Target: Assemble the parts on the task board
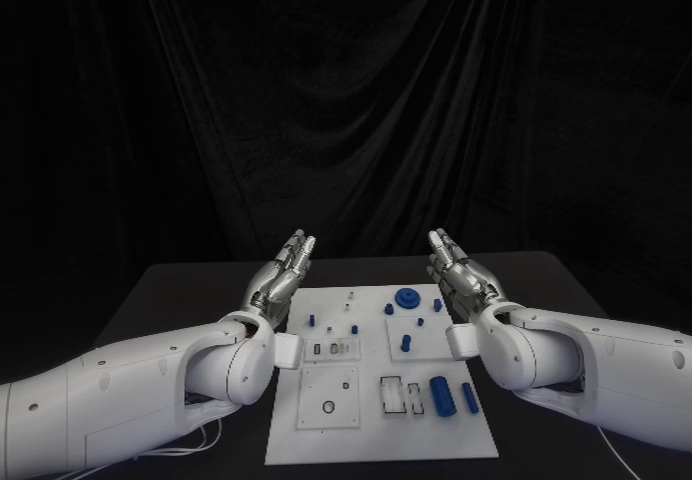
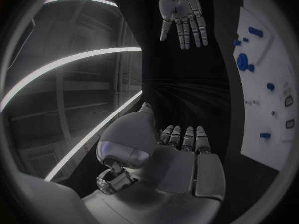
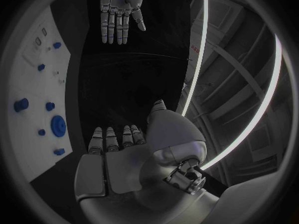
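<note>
We saw the flat white rectangular task board [image 1: 378,440] lying in the lower centre of the head frame on the black table [image 1: 173,290], with small blue parts on it: a round blue knob [image 1: 408,296] near its far edge and a blue cylinder [image 1: 444,399] toward the lower right. The left silver hand [image 1: 280,270] was raised left of the board's far end, fingers extended side by side, holding nothing. The right silver hand [image 1: 459,272] mirrored it on the right, fingers straight, empty.

Matt white task board [image 1: 378,440], glossy blue parts [image 1: 444,399].
</note>
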Robot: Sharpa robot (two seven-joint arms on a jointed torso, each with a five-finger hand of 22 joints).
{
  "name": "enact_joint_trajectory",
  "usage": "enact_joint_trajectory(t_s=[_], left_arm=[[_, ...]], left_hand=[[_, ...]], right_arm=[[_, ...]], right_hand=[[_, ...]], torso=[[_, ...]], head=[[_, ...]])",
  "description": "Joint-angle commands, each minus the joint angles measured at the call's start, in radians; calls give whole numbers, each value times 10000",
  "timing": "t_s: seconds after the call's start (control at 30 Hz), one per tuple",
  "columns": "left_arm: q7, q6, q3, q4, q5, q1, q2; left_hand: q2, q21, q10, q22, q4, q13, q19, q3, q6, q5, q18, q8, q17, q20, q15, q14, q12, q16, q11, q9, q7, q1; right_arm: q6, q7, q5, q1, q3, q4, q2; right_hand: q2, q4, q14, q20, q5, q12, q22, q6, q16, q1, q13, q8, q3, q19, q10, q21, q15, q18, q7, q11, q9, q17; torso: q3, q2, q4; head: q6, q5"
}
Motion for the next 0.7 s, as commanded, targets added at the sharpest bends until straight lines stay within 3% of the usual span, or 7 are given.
enact_joint_trajectory(t_s=[0.03, 0.1, 0.27, 0.4, 0.43, 0.6, 0.7], left_arm=[[1103, 2370, -213, 137, 853, 188, -34], [1260, 2807, -357, 185, 999, 268, -54], [1477, 3410, -556, 250, 1201, 378, -82], [1546, 3600, -618, 271, 1264, 413, -91], [1645, 4908, -618, -550, -311, 401, -79], [1680, 4982, -618, -644, -455, 401, -149], [1697, 4972, -618, -663, -486, 401, -244]], left_hand=[[53, -36, 16, -17, 64, -15, 10, -98, 69, -2, 196, -4, -17, -519, -1189, 14, -33, -37, -13, 28, -164, 331], [42, -36, 16, -17, 61, -15, 10, -138, 84, 41, 232, -2, -17, -339, -1045, 14, -33, -37, 48, 30, -156, 395], [-55, -36, 16, -17, 34, -15, 10, -122, 219, 1095, 316, 26, -17, -33, -815, 14, -33, -37, 222, 57, 212, 1406], [49, -36, 16, -17, 64, -15, 10, -140, 420, 1294, 237, 64, -17, 507, -194, 14, -33, -37, 651, 93, 591, 1710], [61, -36, 16, -17, 68, -15, 10, -121, 472, 1379, 217, 72, -17, 586, -94, 14, -33, -37, 752, 101, 699, 1757], [71, -36, 16, -17, 69, -15, 10, -6, 704, 1858, 149, 117, -17, 813, 205, 14, -33, -37, 933, 137, 903, 2024], [32, -36, 16, -17, 69, -15, 10, 133, 891, 2756, 135, 160, -17, 929, 328, 14, -33, -37, 1051, 165, 1029, 2548]], right_arm=[[1818, -439, 1297, 200, -203, 103, -74], [2034, -479, 1458, 277, -314, 129, -101], [2182, -506, 1569, 330, -391, 147, -120], [2182, -506, 1569, 330, -391, 147, -120], [2774, -423, 583, 325, -391, 15, -509], [3052, -415, 165, 326, -391, 3, -690], [3203, -470, 74, 328, -391, 5, -809]], right_hand=[[15, 4, -6, 44, 28, -48, -10, 3, -41, 87, -10, -38, -60, -20, -4, -38, -1424, 159, 2, 12, -12, -16], [6, 1, -6, 138, 35, -48, -10, 3, -41, 117, -10, -38, -59, -20, -4, -38, -1262, 161, 57, 95, -12, -16], [-13, 3, -6, 361, 36, -48, -10, 3, -41, 190, -10, -38, -52, -20, -4, -38, -1007, 168, 243, 298, -12, -16], [-26, 2, -6, 540, 50, -48, -10, 37, -41, 268, -10, -23, -37, -20, -4, -38, -668, 186, 650, 686, 1, -16], [-35, 1, -6, 568, 62, -48, -10, 98, -41, 300, -10, 3, -28, -20, -4, -38, -570, 192, 761, 808, 23, -16], [-49, -7, -6, 648, 122, -48, -10, 105, -41, 389, -10, 7, 4, -20, -4, -38, -389, 205, 840, 947, 24, -16], [-59, -2, -6, 762, 156, -48, -10, 114, -41, 463, -10, 10, 29, -20, -4, -38, -217, 211, 873, 1038, 26, -16]], torso=[[0, 0, 0], [0, 0, 0], [0, 0, 0], [0, 0, 0], [-37, 66, 90], [-57, 187, 113], [-58, 242, 142]], head=[[-1, 1], [-1, 1], [-1, 1], [-1, 1], [-443, -68], [-607, -19], [-729, -14]])
